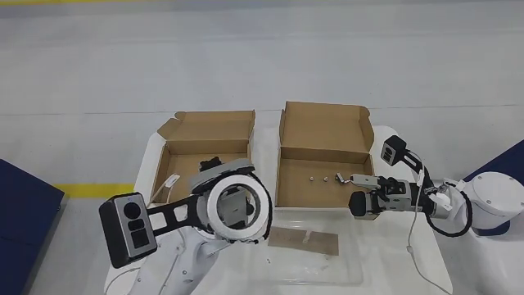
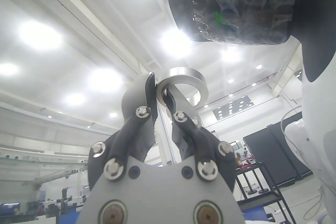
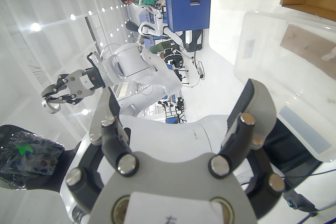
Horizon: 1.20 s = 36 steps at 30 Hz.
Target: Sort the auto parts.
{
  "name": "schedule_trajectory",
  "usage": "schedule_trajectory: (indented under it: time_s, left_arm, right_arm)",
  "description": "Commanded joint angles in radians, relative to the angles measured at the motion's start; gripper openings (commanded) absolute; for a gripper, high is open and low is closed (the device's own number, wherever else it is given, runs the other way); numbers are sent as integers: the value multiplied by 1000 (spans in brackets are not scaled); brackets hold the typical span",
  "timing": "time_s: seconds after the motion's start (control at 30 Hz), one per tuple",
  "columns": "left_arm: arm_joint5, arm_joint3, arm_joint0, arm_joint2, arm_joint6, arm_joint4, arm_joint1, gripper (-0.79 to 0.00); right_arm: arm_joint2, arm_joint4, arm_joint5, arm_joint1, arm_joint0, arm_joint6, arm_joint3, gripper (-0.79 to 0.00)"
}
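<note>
Since ring is pinched by one wall only, hold looks thin: one finger of L gripper sits inside the hoop, the other outside, jaws clamped on the band.

- Risk 1: ring pivots or slips in a quick swing. It's held high off table, so a drop prob. means bounce + roll off the edge, or into the wrong box.
- Ring sits lower ctr-left of top view, close under that camera, covering part of left box.
- Risk 2: w/ that box floor partly masked, any lowering there is judged half-blind and could clip a wall or flap.

R gripper: fingers spread wide, nothing between. Top view has it right of ctr, at the right wall of right box.

- Risk 3: a sideways move lower down could shove that box.

Containers:
- Left box: cardboard, lid flap open to rear, ctr-left of top view. One pale part near its left wall; rest hidden by ring + arm.
- Right box: cardboard, open, ctr of frame. Three small pale parts in a row on the floor, across its middle.
- Clear bin: lower ctr, in front of right box. Brown card sheet lies in it, w/ one small white bit on the sheet; can't tell what it is.
</note>
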Motion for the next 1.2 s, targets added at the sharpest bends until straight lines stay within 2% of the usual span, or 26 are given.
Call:
schedule_trajectory:
  time_s: [0.0, 1.17]
  left_arm:
    - [-2, -2, 3, -5, -6, 11, 0, -785]
    - [-13, -8, 15, -9, -24, 24, -5, -785]
  right_arm:
    - [0, 0, 0, 0, 0, 0, 0, 0]
    - [0, 0, 0, 0, 0, 0, 0, 0]
